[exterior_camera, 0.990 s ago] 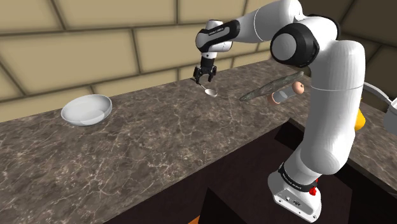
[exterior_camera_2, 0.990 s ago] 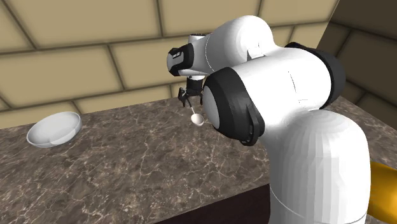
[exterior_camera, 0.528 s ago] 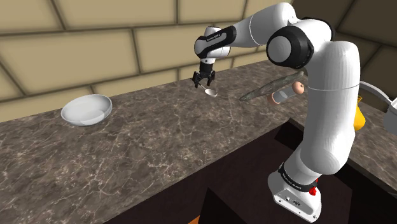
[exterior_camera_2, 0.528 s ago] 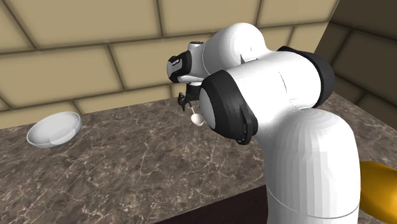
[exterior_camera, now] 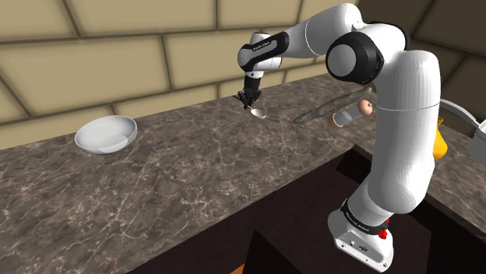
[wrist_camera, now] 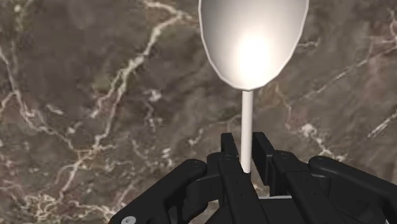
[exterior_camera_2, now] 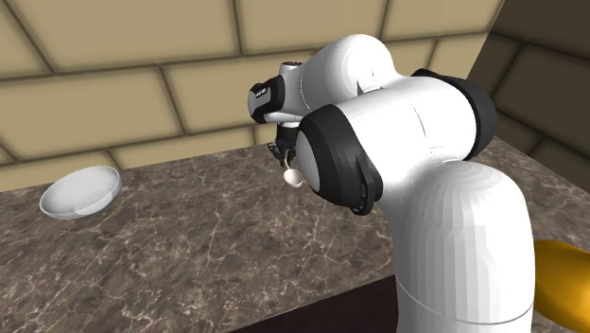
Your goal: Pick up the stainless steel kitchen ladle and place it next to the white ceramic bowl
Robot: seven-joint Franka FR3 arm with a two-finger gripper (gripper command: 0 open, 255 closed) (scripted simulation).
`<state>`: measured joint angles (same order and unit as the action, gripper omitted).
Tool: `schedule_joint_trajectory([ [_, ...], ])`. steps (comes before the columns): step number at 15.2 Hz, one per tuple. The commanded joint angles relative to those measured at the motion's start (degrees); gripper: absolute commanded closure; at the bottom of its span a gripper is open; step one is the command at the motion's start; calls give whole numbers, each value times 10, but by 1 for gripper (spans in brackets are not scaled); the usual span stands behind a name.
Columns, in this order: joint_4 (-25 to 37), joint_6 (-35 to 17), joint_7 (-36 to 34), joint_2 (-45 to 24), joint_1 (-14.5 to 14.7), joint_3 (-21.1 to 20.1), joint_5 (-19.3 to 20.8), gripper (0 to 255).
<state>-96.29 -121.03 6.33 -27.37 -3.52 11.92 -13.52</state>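
Note:
The ladle is drawn plain white, with a thin handle and a round cup (wrist_camera: 253,41). It lies on the dark marble counter (exterior_camera: 195,179) near the back wall, its cup (exterior_camera: 258,113) pointing toward the counter's front. My black gripper (exterior_camera: 248,100) stands low over the handle's end and is shut on it. In the wrist view the gripper (wrist_camera: 245,153) clasps the thin stem between both fingers. The second exterior view has the gripper (exterior_camera_2: 282,156) and ladle cup (exterior_camera_2: 293,176) half hidden by my elbow. A white bowl (exterior_camera: 106,134) (exterior_camera_2: 79,192) sits far toward the shoulder view's left.
A long grey-green object (exterior_camera: 331,107), with a separate grey item with pinkish ends beside it, lies on the counter toward the shoulder view's right of the ladle. A yellow-orange object (exterior_camera: 441,145) shows behind my arm. The counter's front edge drops to dark cabinets. A tan block wall backs the counter.
The hand came down onto the ladle's handle, and the open fingers have closed on it. Ladle and bowl have not shifted.

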Motion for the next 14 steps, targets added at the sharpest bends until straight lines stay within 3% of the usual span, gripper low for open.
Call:
schedule_joint_trajectory([
  [1,0,0,0,0,0,0,0,255],
  [7,0,0,0,0,0,0,0,255],
  [14,21,43,-9,23,2,4,9,255],
])
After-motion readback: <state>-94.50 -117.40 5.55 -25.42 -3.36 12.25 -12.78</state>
